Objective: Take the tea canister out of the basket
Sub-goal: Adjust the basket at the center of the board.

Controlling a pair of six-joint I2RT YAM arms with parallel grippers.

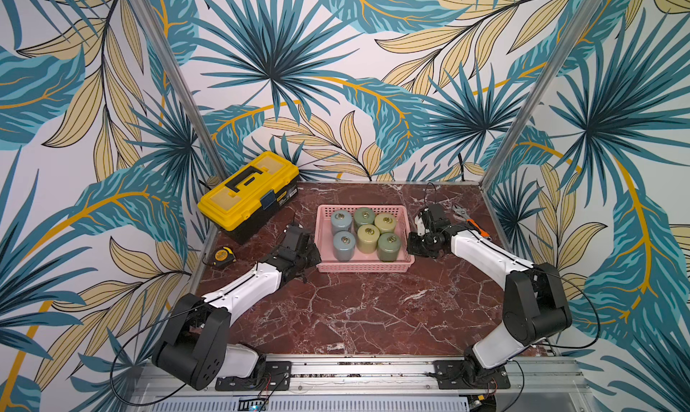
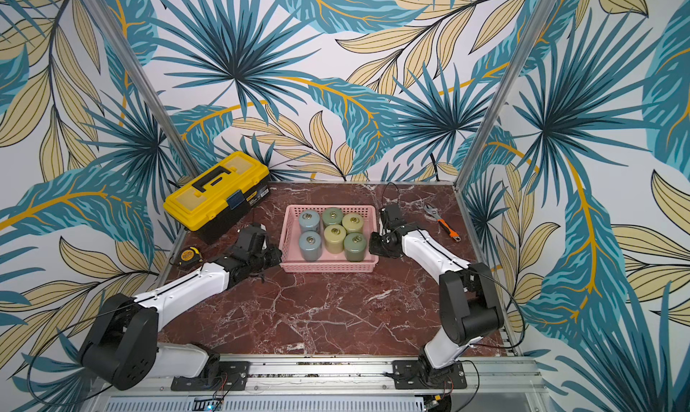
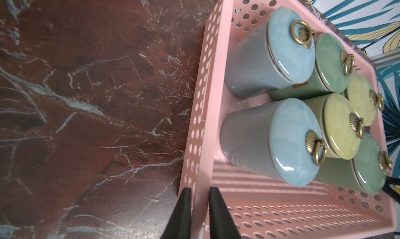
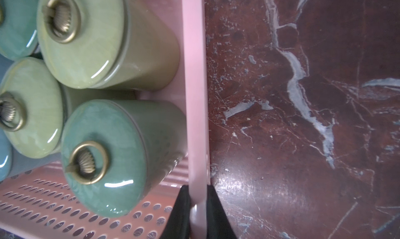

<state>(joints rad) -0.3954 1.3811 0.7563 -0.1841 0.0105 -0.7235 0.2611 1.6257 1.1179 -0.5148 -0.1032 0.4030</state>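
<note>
Tea canisters (image 1: 367,238), partly hidden, fill the basket (image 1: 364,267) pinched by left hand (image 3: 200,190) and right hand (image 4: 197,187).

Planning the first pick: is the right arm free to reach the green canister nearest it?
Probably not yet: the right gripper is shut on the wall of the basket. The green canister stands inside that wall, nothing above it, so releasing should open the way.
</note>
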